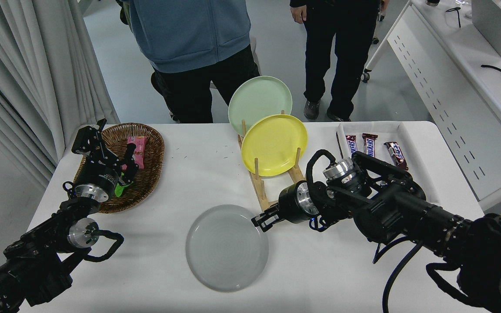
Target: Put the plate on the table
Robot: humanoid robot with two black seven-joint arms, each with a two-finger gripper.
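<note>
Grey plate (227, 248) just above table (342, 278), right gripper (261, 218) pinching its rim.

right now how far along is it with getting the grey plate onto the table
Nearly done. The plate is out of the wooden rack and is still just above the table. The right gripper is at the plate's right rim and still grips it. What remains is lowering the plate to the table, letting go and pulling back. The left gripper is parked over the basket.
</note>
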